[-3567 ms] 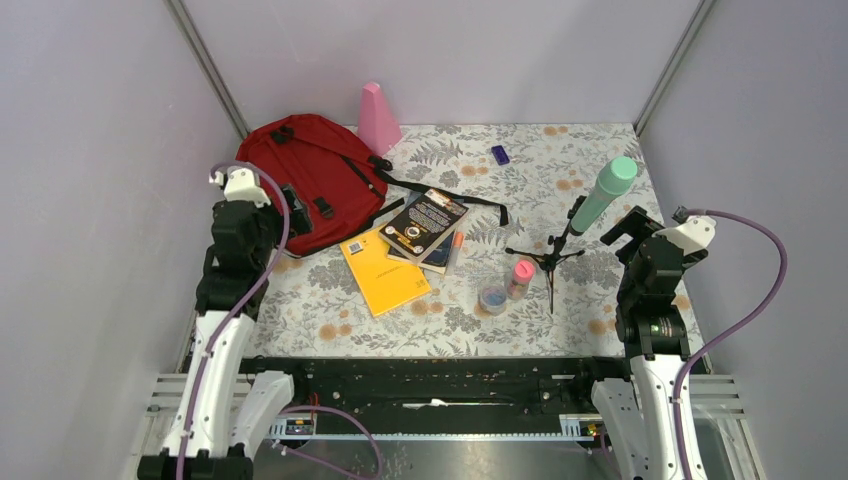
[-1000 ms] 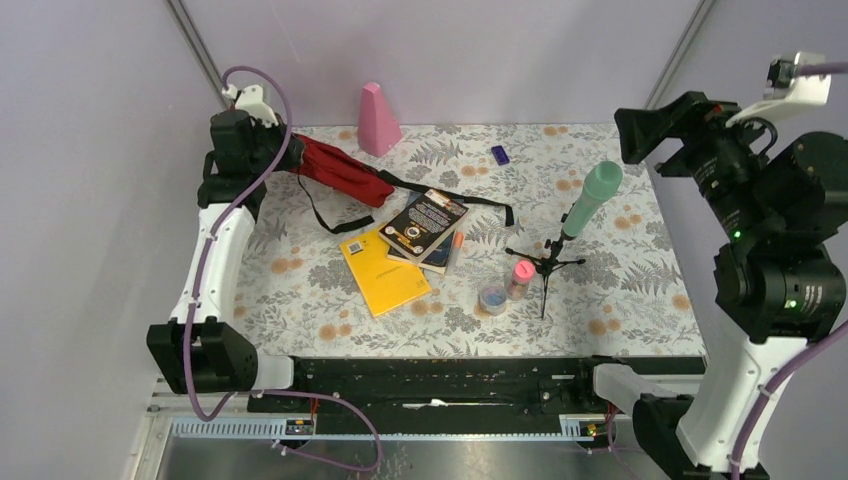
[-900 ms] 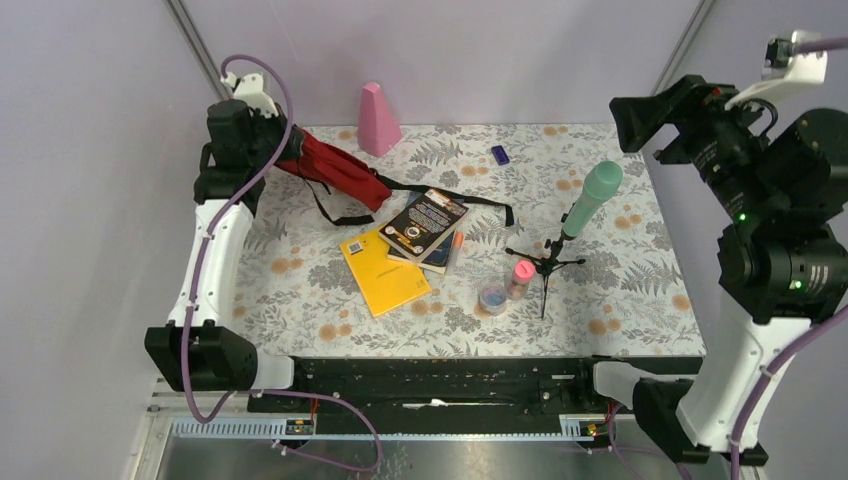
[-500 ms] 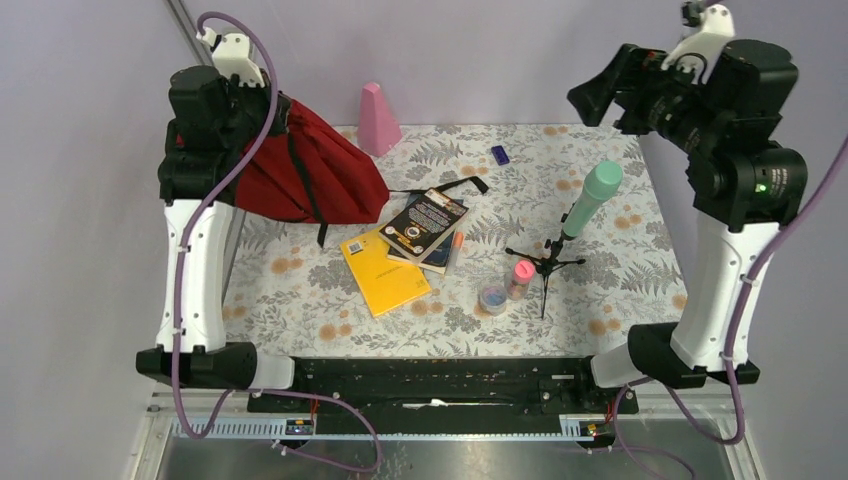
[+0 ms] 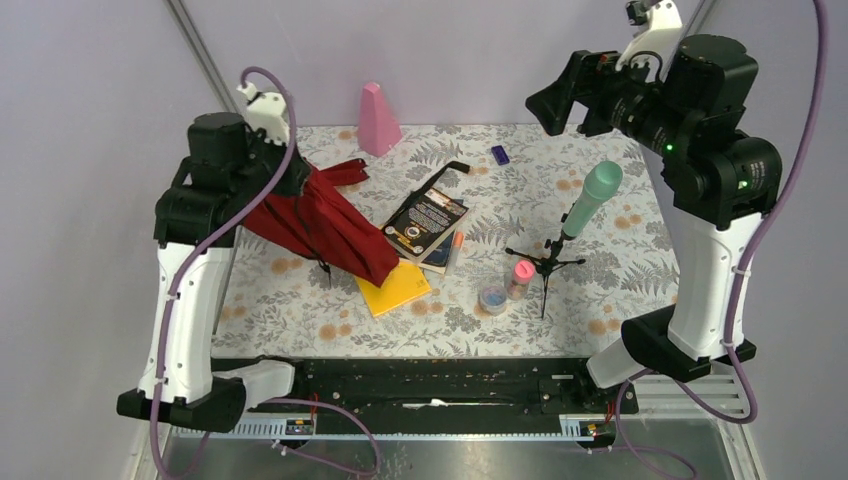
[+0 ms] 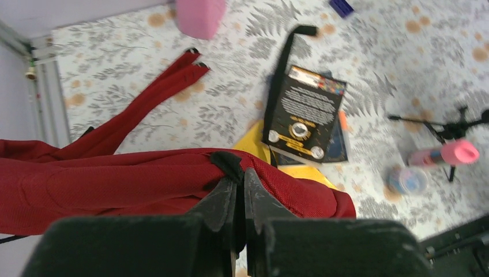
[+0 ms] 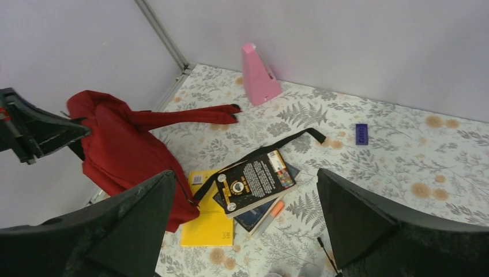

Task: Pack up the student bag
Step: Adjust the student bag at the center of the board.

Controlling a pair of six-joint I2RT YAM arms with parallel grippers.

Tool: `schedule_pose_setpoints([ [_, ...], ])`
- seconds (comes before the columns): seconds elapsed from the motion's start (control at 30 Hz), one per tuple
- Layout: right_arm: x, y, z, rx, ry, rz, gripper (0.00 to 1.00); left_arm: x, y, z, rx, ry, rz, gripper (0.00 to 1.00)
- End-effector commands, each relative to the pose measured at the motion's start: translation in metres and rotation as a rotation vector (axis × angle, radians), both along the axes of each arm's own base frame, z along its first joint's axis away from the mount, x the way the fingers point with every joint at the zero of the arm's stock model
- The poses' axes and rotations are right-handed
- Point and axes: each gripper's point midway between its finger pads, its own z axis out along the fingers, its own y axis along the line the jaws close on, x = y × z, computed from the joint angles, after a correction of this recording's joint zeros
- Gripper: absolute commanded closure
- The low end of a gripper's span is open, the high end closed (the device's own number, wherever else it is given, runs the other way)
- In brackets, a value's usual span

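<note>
Because your left claw point(image 6: 238, 183) is pressed together on a small black tab at the top edge of the student bag point(image 5: 322, 222), the bag hangs from it as a limp, folded drape rather than lying flat. That grip looks meant to let the weight pull the cloth straight, so an opening can be found. Whether the zipper is undone, you cannot tell from these views.

Take the black book point(image 5: 427, 218) as your marker. The bag hangs to its left, and its lower end sags onto the yellow notebook point(image 5: 402, 288) that pokes out from under the book's near side. One red strap trails away on the far left of the book, and a black strap point(image 5: 432, 186) runs along the book's far-left edge. Your right claw point(image 7: 245, 196) is spread wide and empty, raised well above the book on its right, probably waiting to help with the opening or to fetch an item.

The bag is a dark red woven fabric, soft and creased, so expect it to collapse when set down. The book is glossy, flat and rigid, stacked on another. An orange pen point(image 5: 456, 243) lies just beside its right edge. Further right stand a mint foam-headed microphone point(image 5: 594, 195) on a thin tripod, a pink-capped tube point(image 5: 521, 275) and a small round jar point(image 5: 492, 297), all on the fern-printed desk point(image 5: 630, 285).
</note>
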Motion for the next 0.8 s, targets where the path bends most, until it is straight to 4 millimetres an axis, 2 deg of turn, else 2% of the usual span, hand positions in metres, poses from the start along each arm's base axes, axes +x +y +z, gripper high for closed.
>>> schedule_pose_setpoints([
  [0.0,-0.002,0.018,0.007,-0.012,-0.043,0.051,0.00,0.001,-0.026,0.020,0.063,-0.070,-0.091,1.00],
  [0.17,-0.003,0.032,0.003,-0.017,-0.043,0.073,0.00,0.017,-0.071,-0.014,0.075,0.031,-0.182,1.00],
  [0.3,-0.006,0.041,0.000,-0.033,-0.048,0.085,0.00,0.033,-0.113,-0.035,0.021,0.063,-0.230,1.00],
  [0.37,-0.008,0.046,0.001,-0.026,-0.052,0.098,0.00,0.039,-0.128,-0.045,0.014,0.075,-0.244,1.00],
  [0.53,-0.007,0.053,-0.007,-0.042,-0.047,0.100,0.00,0.055,-0.139,-0.062,-0.014,0.086,-0.203,1.00],
  [0.7,0.003,0.051,-0.024,-0.100,-0.044,0.032,0.00,0.059,-0.152,-0.078,-0.093,0.092,-0.209,1.00],
  [0.73,0.005,0.050,-0.029,-0.107,-0.041,0.019,0.00,0.059,-0.157,-0.087,-0.107,0.113,-0.221,0.99],
  [0.77,0.005,0.050,-0.031,-0.106,-0.044,0.016,0.00,0.060,-0.162,-0.092,-0.126,0.125,-0.237,0.89],
])
